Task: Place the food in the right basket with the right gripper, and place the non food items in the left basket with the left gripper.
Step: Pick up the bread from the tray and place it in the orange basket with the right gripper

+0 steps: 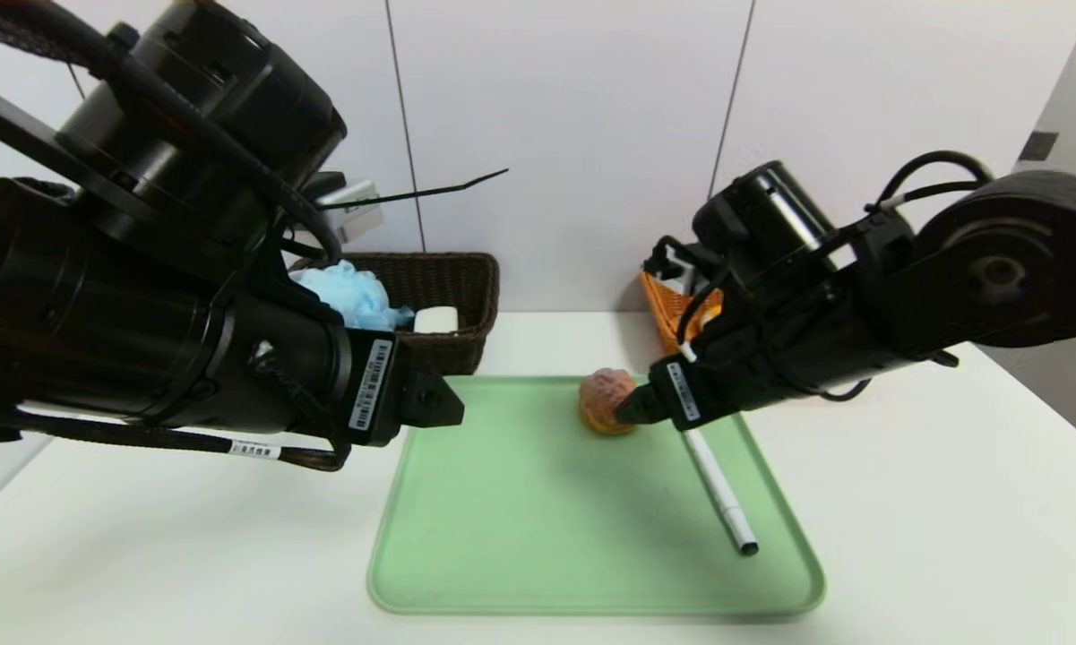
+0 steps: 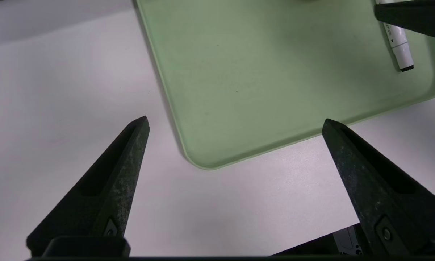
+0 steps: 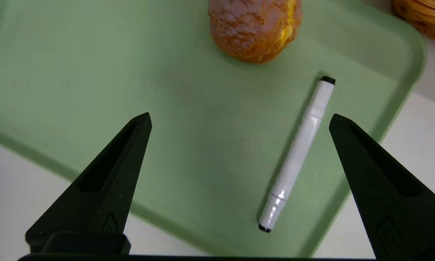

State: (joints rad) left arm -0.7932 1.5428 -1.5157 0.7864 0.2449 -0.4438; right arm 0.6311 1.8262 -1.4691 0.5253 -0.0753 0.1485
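The left arm hides part of the dark basket, the right arm covers much of the orange basket, and the right wrist view's edge crops the cream puff.

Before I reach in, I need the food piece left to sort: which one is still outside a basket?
The pinkish-brown cream puff, on the green tray.

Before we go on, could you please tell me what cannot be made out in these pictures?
- Orange wicker basket: mostly behind the right arm in the head view; cut off by the edge in the right wrist view.
- Light-blue pouf: partly behind the left arm, head view.
- Marker: upper end behind the right gripper, head view.
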